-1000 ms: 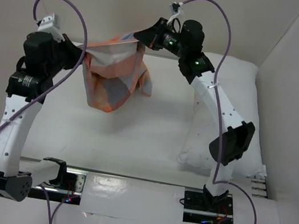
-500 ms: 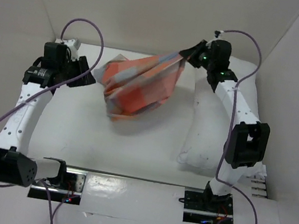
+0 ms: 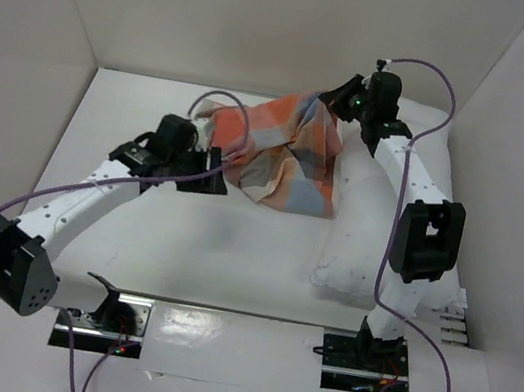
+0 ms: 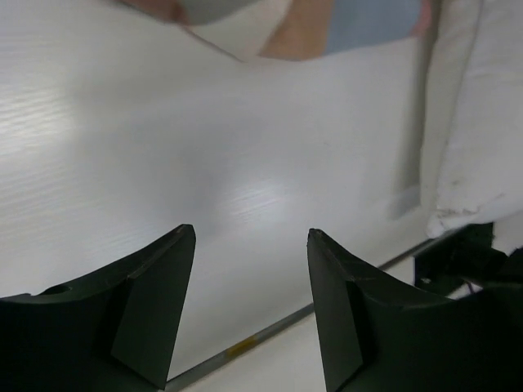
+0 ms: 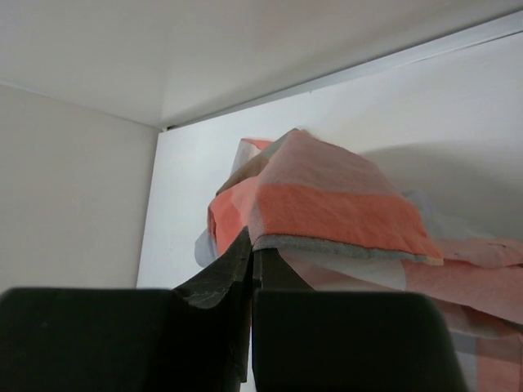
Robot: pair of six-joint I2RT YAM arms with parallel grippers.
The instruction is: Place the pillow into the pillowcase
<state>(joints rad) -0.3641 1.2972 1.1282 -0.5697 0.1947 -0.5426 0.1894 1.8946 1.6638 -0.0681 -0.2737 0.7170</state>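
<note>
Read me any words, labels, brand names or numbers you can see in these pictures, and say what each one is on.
No readable text in any view.
The pillowcase shows only coloured checks; the pillow is plain white.
A small yellowish mark low in the left wrist view is too blurred to read.

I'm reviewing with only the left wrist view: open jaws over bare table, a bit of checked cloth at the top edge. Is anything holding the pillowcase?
Observer: Yes. The right jaws are shut on a hem of the pillowcase, holding it bunched over the far side of the table.
Operator: Is the pillow inside it at all?
Observer: No. The pillow lies bare on the right side, with the cloth draped against its far left corner.
Operator: Where are my left jaws relative to the cloth?
Observer: The left jaws sit right beside the bunched cloth's left edge; I cannot tell whether they touch it.
</note>
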